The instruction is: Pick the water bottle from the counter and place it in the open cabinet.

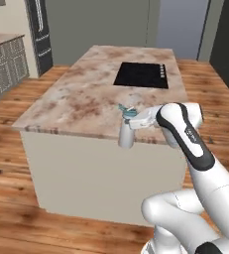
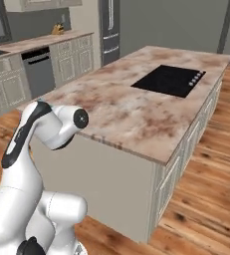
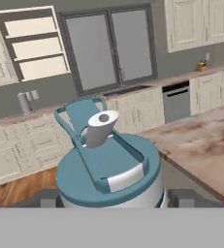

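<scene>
The gripper (image 1: 131, 122) grasps the water bottle (image 1: 126, 130) beside the marble counter (image 1: 86, 94), above wood floor (image 1: 7, 208).

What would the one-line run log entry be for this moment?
phase: carry | gripper: shut on water bottle | bottle: lifted, off the counter edge | cabinet: not reached

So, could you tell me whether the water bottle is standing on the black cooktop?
No, the water bottle hangs off the counter's near edge, apart from the cooktop.
</scene>
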